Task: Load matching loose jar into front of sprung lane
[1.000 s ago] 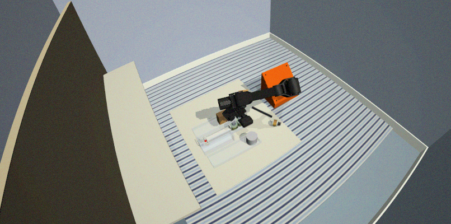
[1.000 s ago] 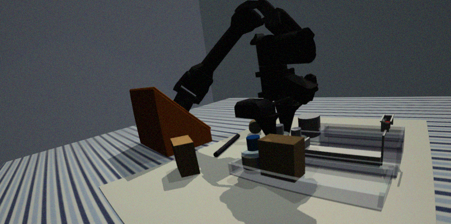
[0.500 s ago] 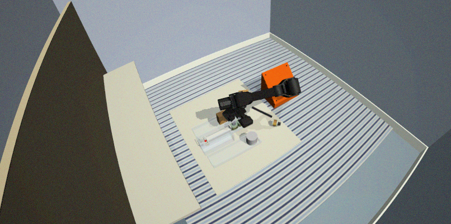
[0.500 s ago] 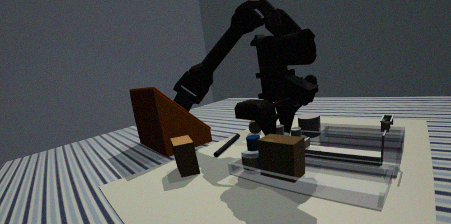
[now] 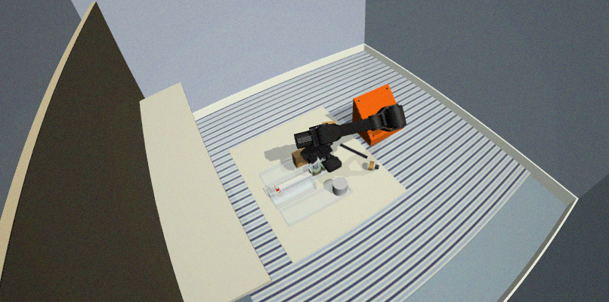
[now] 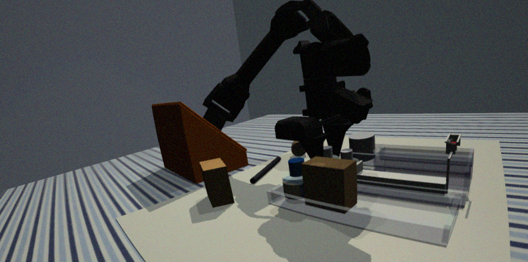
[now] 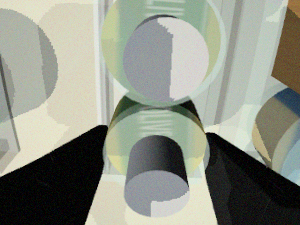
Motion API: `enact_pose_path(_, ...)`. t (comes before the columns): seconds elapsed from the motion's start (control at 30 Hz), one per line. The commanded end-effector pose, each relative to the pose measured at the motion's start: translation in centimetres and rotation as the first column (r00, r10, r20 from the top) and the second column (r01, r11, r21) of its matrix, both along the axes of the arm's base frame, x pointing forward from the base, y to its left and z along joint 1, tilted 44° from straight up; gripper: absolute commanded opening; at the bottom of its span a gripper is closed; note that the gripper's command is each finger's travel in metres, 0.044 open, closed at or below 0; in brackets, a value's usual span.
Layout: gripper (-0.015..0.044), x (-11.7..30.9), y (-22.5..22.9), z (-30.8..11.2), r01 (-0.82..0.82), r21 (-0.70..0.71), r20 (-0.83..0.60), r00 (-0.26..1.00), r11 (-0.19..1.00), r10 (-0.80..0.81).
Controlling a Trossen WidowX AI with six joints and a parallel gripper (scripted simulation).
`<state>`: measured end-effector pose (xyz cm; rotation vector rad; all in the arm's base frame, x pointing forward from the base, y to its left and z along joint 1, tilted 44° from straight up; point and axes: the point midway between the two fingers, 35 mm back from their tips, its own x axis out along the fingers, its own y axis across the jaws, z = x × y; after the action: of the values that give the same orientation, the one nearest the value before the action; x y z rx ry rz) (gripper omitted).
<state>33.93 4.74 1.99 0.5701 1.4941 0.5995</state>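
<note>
The WidowX AI arm [image 5: 355,127] [image 6: 258,56] is matte black throughout, with chunky angular joint housings and a slim straight link. Its gripper [image 6: 327,154] [image 7: 155,137] has black fingers tapering to narrow tips, at eight and four o'clock in the wrist view.

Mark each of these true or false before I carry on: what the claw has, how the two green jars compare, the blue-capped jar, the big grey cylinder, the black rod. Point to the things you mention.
1. The claw [image 7: 155,137] is closed on nothing. False: its fingers grip the nearer green jar [image 7: 115,149].
2. Both green jars have grey caps. True: the farther green jar [image 7: 212,39] has one as well.
3. The blue-capped jar [image 6: 293,182] is between the claw's fingers. False: it stands outside them, beside the larger brown block [image 6: 328,184].
4. The big grey cylinder [image 5: 340,186] [image 6: 361,145] is upright. True.
5. The black rod [image 5: 353,150] [image 6: 266,169] is standing on end. False: it lies flat.
</note>
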Motion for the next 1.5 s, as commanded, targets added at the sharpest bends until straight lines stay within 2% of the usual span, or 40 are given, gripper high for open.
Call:
enact_pose_path(0.0, 0.0000, 0.44, 0.47, 0.03, -0.004, 0.012, 0.022, 1.000, 1.000, 0.004)
enact_pose_path(1.47, 0.0000, -0.25, 0.50, -0.05, -0.004, 0.012, 0.022, 1.000, 1.000, 0.004)
